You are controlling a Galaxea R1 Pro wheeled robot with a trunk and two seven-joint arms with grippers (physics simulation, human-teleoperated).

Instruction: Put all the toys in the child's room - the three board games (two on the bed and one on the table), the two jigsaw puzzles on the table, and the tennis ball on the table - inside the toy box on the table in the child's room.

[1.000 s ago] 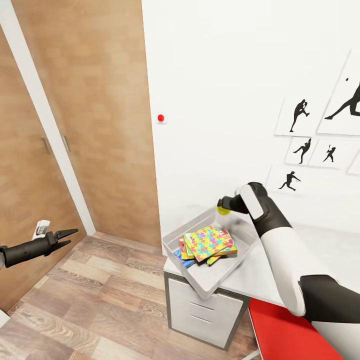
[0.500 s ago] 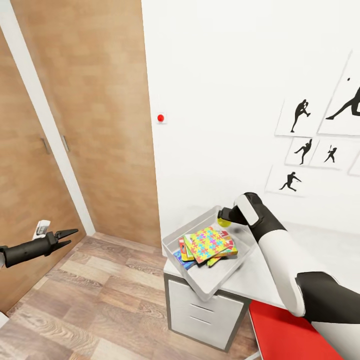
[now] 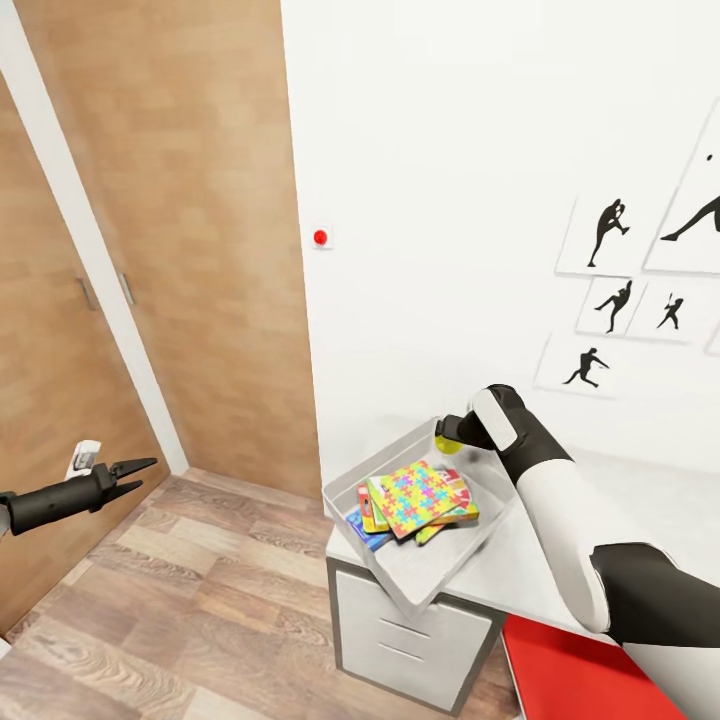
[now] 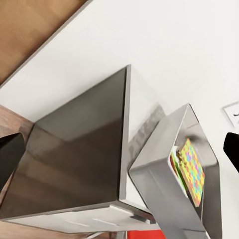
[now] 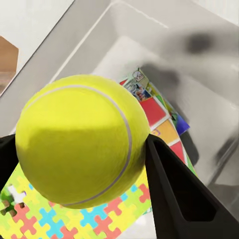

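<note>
Right end effector point(image 3: 452, 432) was pinching the tennis ball point(image 3: 446, 441) between its 2 fingers point(image 5: 181, 199), 1 finger pressed on each side of the ball in the right wrist view. It hung over the far part of the toy box point(image 3: 405, 585), ball clear of the contents below it. Directly under the end effector lay the stacked toys: a jigsaw puzzle point(image 3: 412, 497) on top, multicoloured pieces, slightly tilted, with board games point(image 3: 362, 523) poking out beneath it toward the box's near-left side. In the right wrist view the puzzle point(image 5: 59, 219) showed below the ball point(image 5: 82, 142), printed game boxes point(image 5: 159, 119) just beyond it, grey box wall point(image 5: 89, 42) past those.

Toy box sat on the desk point(image 3: 500, 570) at its left corner, overhanging the edge a bit, white drawers point(image 3: 400, 630) below.

Left end effector point(image 3: 128, 476) was well apart from the box, out over the wood floor point(image 3: 200, 600) near the brown door point(image 3: 60, 330), its fingers wide open, nothing between them. In the left wrist view the box point(image 4: 164, 199) and the puzzle edge point(image 4: 191, 172) sat far ahead of that end effector, beside the desk's dark end panel point(image 4: 79, 154).

Silhouette pictures point(image 3: 620, 270) hung on the white wall point(image 3: 440, 200) behind the right end effector; small red dot point(image 3: 320, 237) on the wall too.
</note>
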